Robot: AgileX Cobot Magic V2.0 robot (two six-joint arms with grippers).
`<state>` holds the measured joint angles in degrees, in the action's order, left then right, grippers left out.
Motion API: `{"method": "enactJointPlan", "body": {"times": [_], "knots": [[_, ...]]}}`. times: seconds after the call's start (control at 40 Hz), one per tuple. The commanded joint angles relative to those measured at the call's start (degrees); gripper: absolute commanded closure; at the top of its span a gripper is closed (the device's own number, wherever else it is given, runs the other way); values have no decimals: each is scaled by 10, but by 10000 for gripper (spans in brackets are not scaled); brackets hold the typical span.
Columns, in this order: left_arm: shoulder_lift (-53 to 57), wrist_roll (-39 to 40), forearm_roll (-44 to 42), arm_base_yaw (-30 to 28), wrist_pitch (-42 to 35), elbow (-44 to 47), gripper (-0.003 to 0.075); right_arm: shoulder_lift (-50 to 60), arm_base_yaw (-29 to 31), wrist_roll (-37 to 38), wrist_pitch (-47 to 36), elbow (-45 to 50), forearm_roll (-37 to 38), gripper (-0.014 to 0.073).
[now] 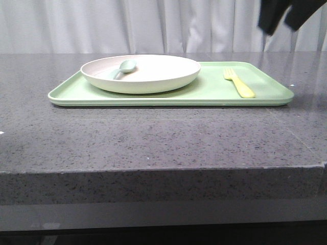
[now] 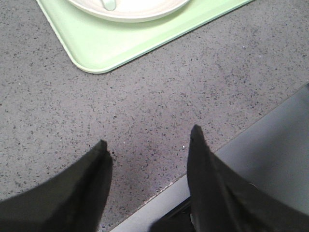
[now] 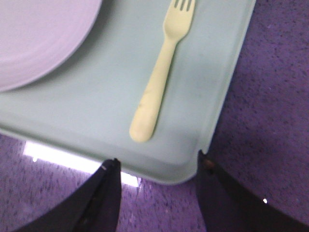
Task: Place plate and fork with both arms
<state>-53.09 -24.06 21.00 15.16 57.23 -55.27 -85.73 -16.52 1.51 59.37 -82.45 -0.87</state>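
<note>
Fork judged light, stiff, slippery, best pinched mid-handle; right gripper and left gripper both spread, empty.

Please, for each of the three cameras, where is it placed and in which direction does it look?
Front view: low before the table, facing forward at the tray with the plate, the spoon and the fork; a dark arm part at upper right.
Left wrist view: above the table, looking down; the left gripper open, tray corner beyond.
Right wrist view: above the tray's edge, looking down at the fork; the right gripper open.
All three share the tray and plate.
</note>
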Motion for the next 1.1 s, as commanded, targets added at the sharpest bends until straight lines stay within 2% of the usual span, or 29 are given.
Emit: {"method": "enactJointPlan", "body": {"times": [0.0, 0.15, 0.449, 0.749, 0.849, 0.999, 1.049, 1.074], "knots": [[6, 0, 16, -2, -26, -14, 362, 92, 3, -41, -15, 41, 0, 200], [6, 0, 16, -2, -26, -14, 362, 192, 3, -48, -38, 137, 0, 200], [6, 0, 16, -2, -27, -14, 362, 356, 3, -48, -95, 273, -14, 200], [6, 0, 16, -2, -27, -14, 377, 468, 3, -48, -148, 365, -34, 206], [6, 0, 16, -2, -27, -14, 477, 486, 3, -48, -155, 378, -34, 305], [6, 0, 16, -2, -27, -14, 686, 488, 3, -48, -154, 384, -34, 570], [6, 0, 16, -2, -27, -14, 738, 488, 3, -48, -151, 384, -34, 627], [6, 0, 16, -2, -27, -14, 737, 488, 3, -47, -148, 384, -37, 660]]}}
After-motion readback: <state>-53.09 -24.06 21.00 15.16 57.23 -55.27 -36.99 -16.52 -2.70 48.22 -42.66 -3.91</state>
